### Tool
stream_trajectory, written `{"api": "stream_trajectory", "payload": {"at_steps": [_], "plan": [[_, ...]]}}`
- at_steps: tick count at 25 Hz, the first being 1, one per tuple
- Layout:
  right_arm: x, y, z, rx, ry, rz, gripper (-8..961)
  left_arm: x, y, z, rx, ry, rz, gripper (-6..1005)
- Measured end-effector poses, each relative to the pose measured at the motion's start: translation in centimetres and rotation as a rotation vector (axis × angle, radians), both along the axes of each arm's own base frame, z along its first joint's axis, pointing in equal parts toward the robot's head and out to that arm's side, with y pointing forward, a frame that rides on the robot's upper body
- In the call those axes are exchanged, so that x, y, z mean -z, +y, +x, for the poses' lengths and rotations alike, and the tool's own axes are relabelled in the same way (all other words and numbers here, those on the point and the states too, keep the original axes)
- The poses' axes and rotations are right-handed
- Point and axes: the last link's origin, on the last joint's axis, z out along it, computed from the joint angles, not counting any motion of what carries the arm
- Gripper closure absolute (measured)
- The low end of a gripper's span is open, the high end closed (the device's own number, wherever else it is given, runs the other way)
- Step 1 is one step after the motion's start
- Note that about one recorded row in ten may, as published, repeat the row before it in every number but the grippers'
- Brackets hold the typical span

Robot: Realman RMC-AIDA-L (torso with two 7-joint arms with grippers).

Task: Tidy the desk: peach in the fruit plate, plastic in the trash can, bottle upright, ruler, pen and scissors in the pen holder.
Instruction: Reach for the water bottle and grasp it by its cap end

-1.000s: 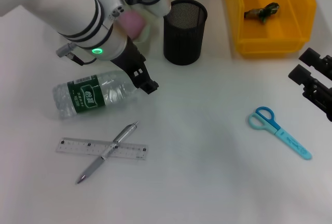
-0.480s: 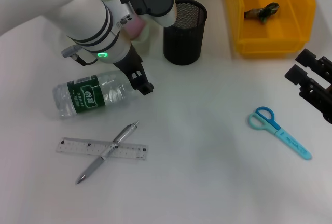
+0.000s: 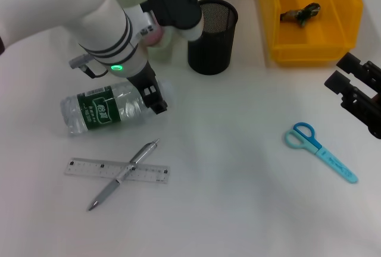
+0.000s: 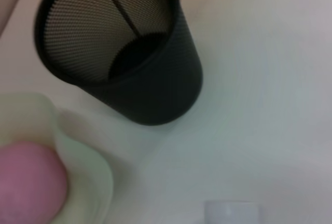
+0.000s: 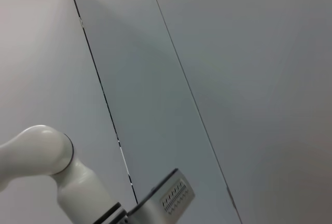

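Since a moment ago, the left tool (image 3: 153, 97) has slid back toward the bottle (image 3: 107, 110), and its black tip now sits right at the bottle's cap end. I cannot tell if this tool is open or closed. The right tool (image 3: 357, 93) has barely moved and hangs far from the bottle, near the edge of the tabletop (image 3: 238, 168), above the scissors (image 3: 320, 151); it is partly open. The bottle lies on its side on the tabletop, with its green label facing up. Just below the bottle, the pen (image 3: 123, 174) lies across the ruler (image 3: 116, 171), and the two touch. The blue scissors lie flat, well apart from the bottle, on the other side of the tabletop. The black mesh pen holder (image 3: 212, 37) stands upright behind the bottle, and nothing shows inside it in the left wrist view (image 4: 124, 47). The pink peach (image 3: 156, 35) sits in the pale fruit plate (image 3: 166, 49), just beside the pen holder; the left wrist view shows the peach (image 4: 28, 182) resting against the plate's wall (image 4: 88, 177). The yellow trash can (image 3: 309, 19) stands past the pen holder, with a dark scrap of plastic (image 3: 300, 13) inside it.
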Motion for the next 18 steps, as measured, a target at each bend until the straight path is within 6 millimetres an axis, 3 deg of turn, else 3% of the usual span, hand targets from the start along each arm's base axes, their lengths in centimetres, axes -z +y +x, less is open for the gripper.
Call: {"api": "stream_trajectory", "payload": {"at_steps": [18], "plan": [[-0.01,0.17,-0.09,0.004,0.012,-0.007,360,1.05,-0.06,-0.34,0.033,0.023,0.001,281]]}}
